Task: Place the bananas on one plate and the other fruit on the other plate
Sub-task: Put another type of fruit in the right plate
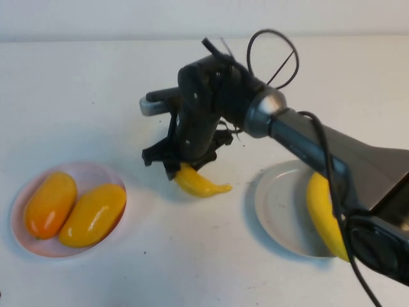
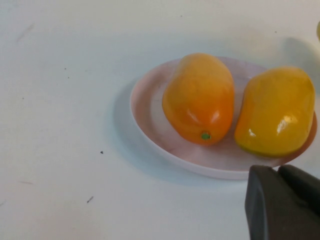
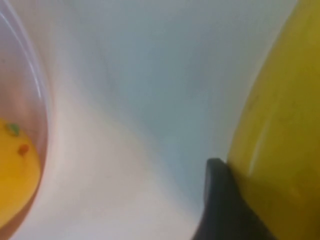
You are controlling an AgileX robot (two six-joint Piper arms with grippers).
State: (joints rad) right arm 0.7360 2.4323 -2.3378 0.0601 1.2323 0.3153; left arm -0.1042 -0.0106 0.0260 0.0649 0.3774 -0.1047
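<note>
Black right arm (image 1: pixel 211 109), silver-grey collar, looping black cable, dark matte left gripper (image 2: pixel 282 202)

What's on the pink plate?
Two mangoes lie side by side on the pink plate, touching. The plate's middle is covered by them.

I am seeing two mango-like fruits (image 1: pixel 73 210) glowing yellow-orange, the left one blushing deeper reddish-orange with a tiny green dot at its end, both lying on a pale pink plate (image 1: pixel 25 243) against the plain white desk (image 1: pixel 77 96). My right pincer (image 1: pixel 182 171) is showing matte black around a glossy yellow banana (image 1: pixel 201 185), while a second banana (image 1: pixel 324 216) is shining the same yellow on the grey-white plate (image 1: pixel 281 211). My left pincer (image 2: pixel 282 202) is showing dark charcoal, and my right arm is running black with a silver-grey joint.
</note>
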